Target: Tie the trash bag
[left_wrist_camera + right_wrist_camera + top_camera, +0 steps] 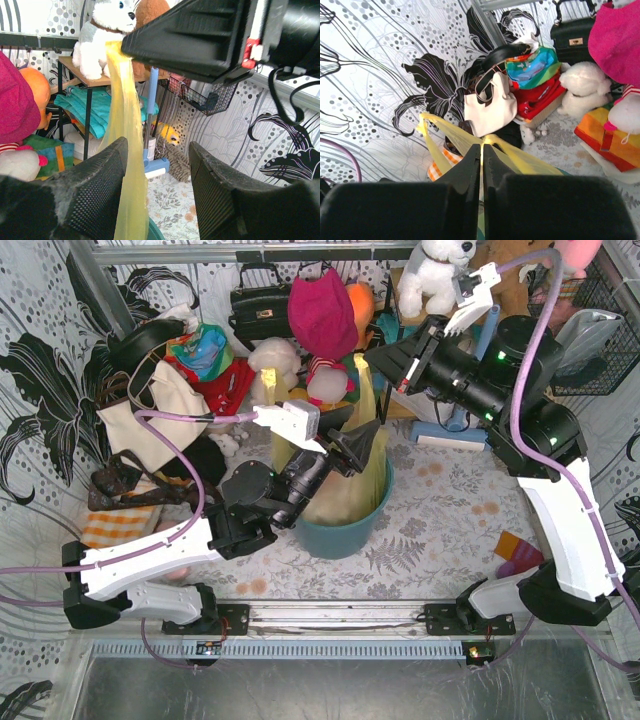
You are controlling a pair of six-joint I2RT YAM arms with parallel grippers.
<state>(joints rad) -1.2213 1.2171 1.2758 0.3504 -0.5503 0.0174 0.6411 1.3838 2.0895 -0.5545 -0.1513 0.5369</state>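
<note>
Top external view: the trash bag (345, 495) is sitting in the teal bin (345, 537) on the desk (440, 502), with one yellow strip running up to the right fingers (385, 358). Left wrist view: the left fingers (100, 192) are standing apart, and the strip is hanging between them, against the left one. Right wrist view: the right fingers are pressing together, clamping the bag's plastic.
</note>
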